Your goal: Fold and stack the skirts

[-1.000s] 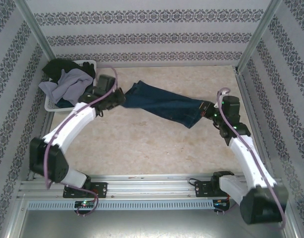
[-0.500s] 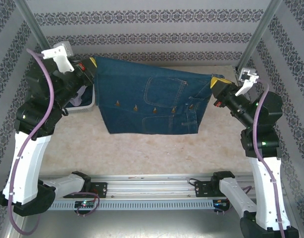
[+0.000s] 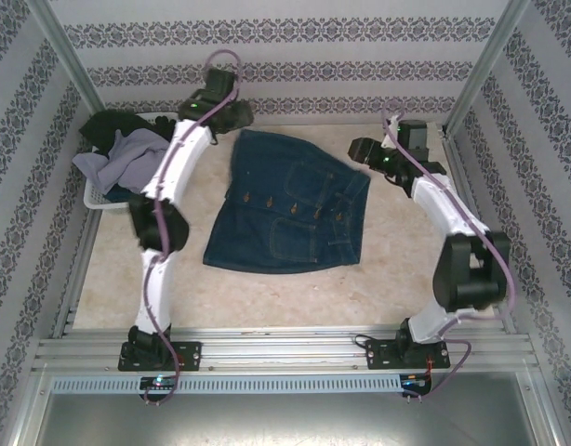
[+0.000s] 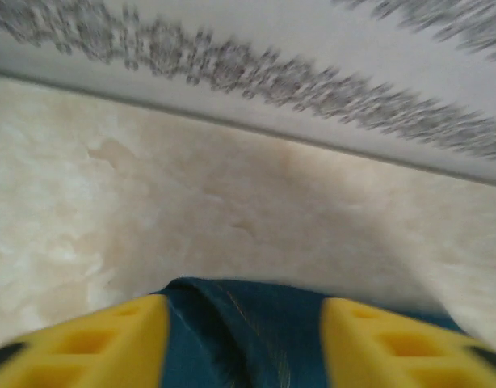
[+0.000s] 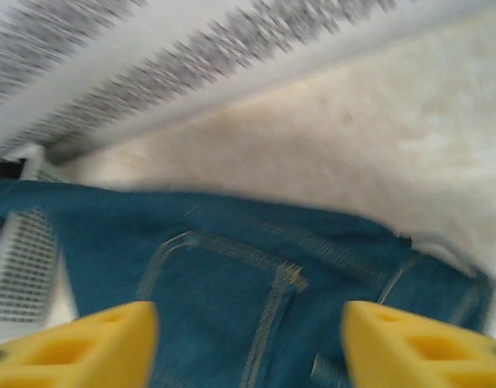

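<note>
Got a denim skirt (image 3: 290,209) lying flat on the desk (image 3: 267,297), right between both hands. Moving fast above its far-left corner, the left hand (image 3: 232,111), fingers (image 4: 94,347) spread wide with a ridge of cloth loose in the gap, not pinched. Same deal at the far-right corner for the right hand (image 3: 360,149): spread apart, denim just under and ahead of it. Runs lengthwise left to right, narrow end on the right, wider hem on the left. Looks equally close to both, one corner each, so probably a two-handed fold. Dark blue, pocket stitching and a row of studs showing, mostly smooth, a bit skewed.
</note>
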Available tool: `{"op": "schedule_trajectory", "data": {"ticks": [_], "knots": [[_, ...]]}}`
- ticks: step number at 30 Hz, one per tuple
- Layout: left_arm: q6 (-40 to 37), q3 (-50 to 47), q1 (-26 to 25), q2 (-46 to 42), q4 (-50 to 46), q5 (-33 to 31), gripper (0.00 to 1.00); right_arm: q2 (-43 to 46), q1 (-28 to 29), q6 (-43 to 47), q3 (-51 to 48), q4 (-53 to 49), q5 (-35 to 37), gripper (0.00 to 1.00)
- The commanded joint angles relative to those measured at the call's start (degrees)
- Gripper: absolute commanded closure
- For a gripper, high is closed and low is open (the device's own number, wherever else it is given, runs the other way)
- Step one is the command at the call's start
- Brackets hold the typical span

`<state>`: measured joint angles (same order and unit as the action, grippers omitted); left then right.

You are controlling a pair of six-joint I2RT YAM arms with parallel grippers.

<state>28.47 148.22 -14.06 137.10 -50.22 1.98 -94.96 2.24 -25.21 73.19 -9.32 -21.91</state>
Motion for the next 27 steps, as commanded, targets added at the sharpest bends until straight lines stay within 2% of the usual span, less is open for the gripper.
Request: {"op": "schedule_trajectory", "data": {"ticks": [1,4,5,7,9,12,14,16,19,22,24,27], "knots": [[-0.5,17.6,0.6,6.3,-15.3,0.9,0.0,1.1,-0.9,0.1,3.0,-0.8,6.5,0.13],[-0.1,11.4,0.2,2.5,-14.4,1.5,0.0,5.0,-1.3,-0.2,-2.2,-2.3,9.7,0.07],[-0.4,7.1,-0.3,-0.1,-14.0,0.4,0.0,6.7,-1.4,-0.5,-4.6,-3.2,9.9,0.03],[-0.4,-3.0,-1.5,-6.0,-12.7,-2.1,0.0,10.0,-1.4,-1.2,-9.6,-4.4,9.0,0.02],[0.6,-15.9,-2.5,-13.4,-8.9,-4.2,0.0,13.0,-1.4,-2.4,-14.6,-5.3,6.9,0.02],[4.3,-40.5,-2.5,-27.9,0.3,-7.2,0.0,17.4,-1.4,-4.8,-20.5,-9.4,3.7,0.02],[6.4,-53.3,-2.3,-36.6,3.3,-10.2,0.0,19.6,-1.4,-7.0,-23.3,-12.8,3.9,0.02],[8.1,-63.4,-1.6,-43.3,4.4,-10.4,0.0,21.4,-1.4,-9.8,-26.2,-14.6,3.4,0.02],[11.5,-75.3,0.2,-49.5,4.1,-6.0,0.0,22.6,-1.5,-11.1,-29.5,-15.9,1.3,0.02],[16.3,-84.5,1.8,-52.7,5.1,1.2,0.0,21.9,-1.4,-12.0,-31.0,-15.7,-2.8,0.02],[19.1,-90.9,2.0,-54.5,10.6,8.1,0.07,22.3,-1.4,-13.0,-32.4,-15.6,-3.9,0.02],[25.3,-98.4,2.0,-55.8,16.9,11.9,0.11,24.5,-1.4,-15.3,-35.7,-13.9,-4.4,0.02]]}}
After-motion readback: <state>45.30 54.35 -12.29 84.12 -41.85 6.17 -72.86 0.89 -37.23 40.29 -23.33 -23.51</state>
